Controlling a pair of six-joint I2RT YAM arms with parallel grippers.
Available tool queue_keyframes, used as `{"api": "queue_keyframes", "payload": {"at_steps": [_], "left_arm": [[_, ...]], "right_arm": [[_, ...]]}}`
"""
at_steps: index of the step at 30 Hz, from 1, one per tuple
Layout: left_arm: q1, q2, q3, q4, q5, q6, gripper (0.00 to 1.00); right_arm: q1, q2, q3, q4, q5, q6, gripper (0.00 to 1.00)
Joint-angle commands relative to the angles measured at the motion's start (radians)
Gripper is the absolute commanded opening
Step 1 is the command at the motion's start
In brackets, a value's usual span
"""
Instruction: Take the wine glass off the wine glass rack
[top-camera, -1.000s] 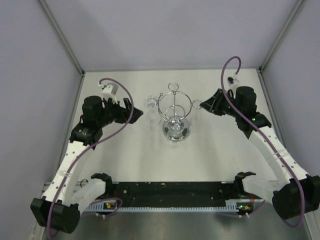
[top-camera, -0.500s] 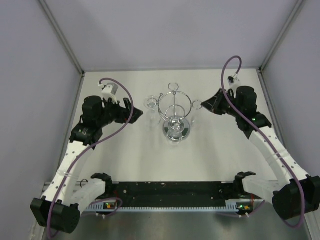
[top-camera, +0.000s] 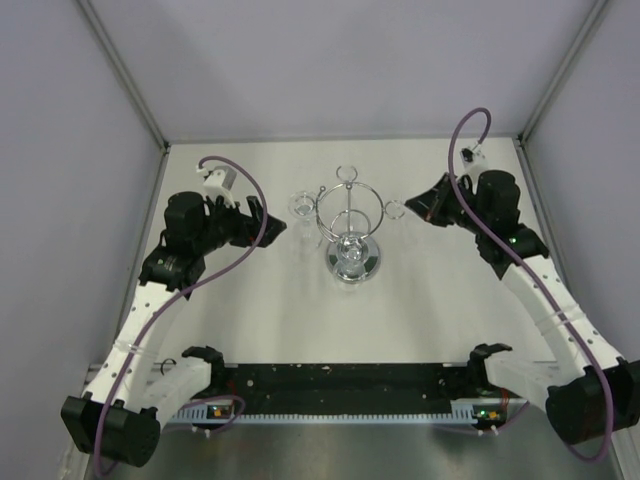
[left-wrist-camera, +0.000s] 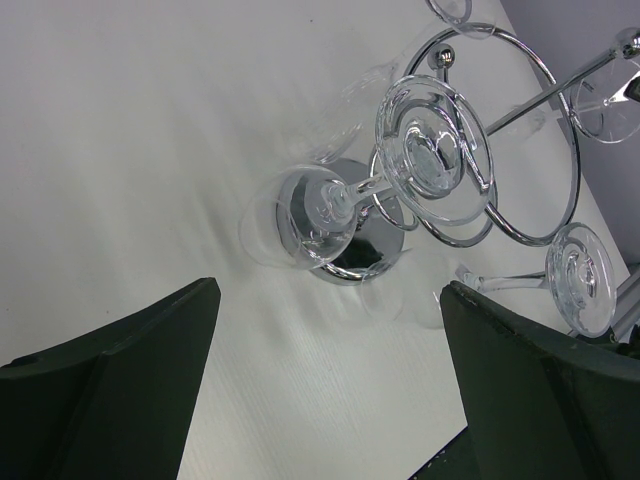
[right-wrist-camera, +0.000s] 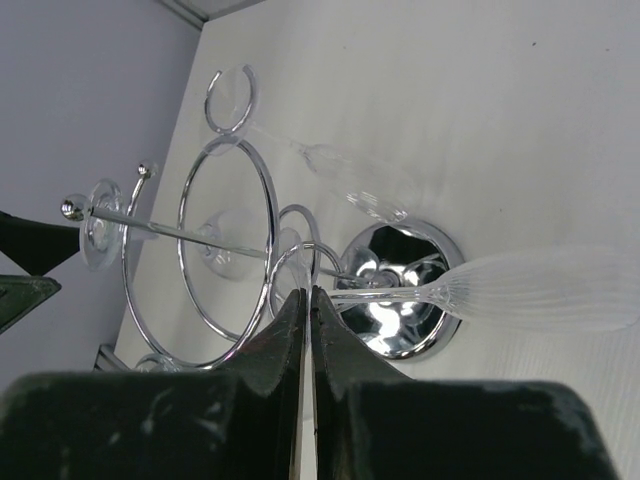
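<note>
Flanking one rack (top-camera: 352, 262): left hand (left-wrist-camera: 330, 290) spread, right hand (right-wrist-camera: 305, 295) pinching one wine glass (right-wrist-camera: 540, 290).

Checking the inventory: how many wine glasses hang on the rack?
4 wine glasses, in the left wrist view: nearest, lower right, far right, top edge. Others may be hidden.

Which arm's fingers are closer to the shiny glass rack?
Right. The right fingers, shut, sit at one of the rack's outer rings; the left fingers, open, hang farther back opposite.
</note>
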Motion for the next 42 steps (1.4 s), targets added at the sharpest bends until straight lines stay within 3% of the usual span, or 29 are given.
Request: {"api": "queue_keyframes", "payload": {"at_steps": [1,9,17,24,32,38,42], "left_arm": [[0.0,-0.009,-0.009,0.048,0.012,0.0,0.98],[-0.001,-0.009,-0.007,0.045,0.013,0.008,0.98],[-0.003,-0.062,0.037,0.033,0.012,-0.06,0.98],[-0.001,-0.019,0.191,-0.036,0.24,-0.175,0.98],[-0.003,-0.035,0.261,0.079,0.442,-0.383,0.98],[-0.001,-0.061,0.228,0.179,0.533,-0.557,0.98],[-0.003,-0.067,0.128,0.407,0.601,-0.794,0.98]], "right_arm": [[-0.007,-0.048,0.061,0.013,0.066,-0.01,0.0],[-0.007,-0.099,0.1,-0.051,0.167,-0.058,0.0],[-0.007,-0.172,0.232,-0.195,0.163,-0.205,0.0],[-0.005,-0.193,0.363,-0.251,-0.073,-0.305,0.0],[0.037,-0.203,0.473,-0.199,-0.451,-0.319,0.0],[0.165,-0.235,0.469,-0.091,-0.572,-0.443,0.0],[0.298,-0.214,0.472,-0.048,-0.52,-0.539,0.0]]}}
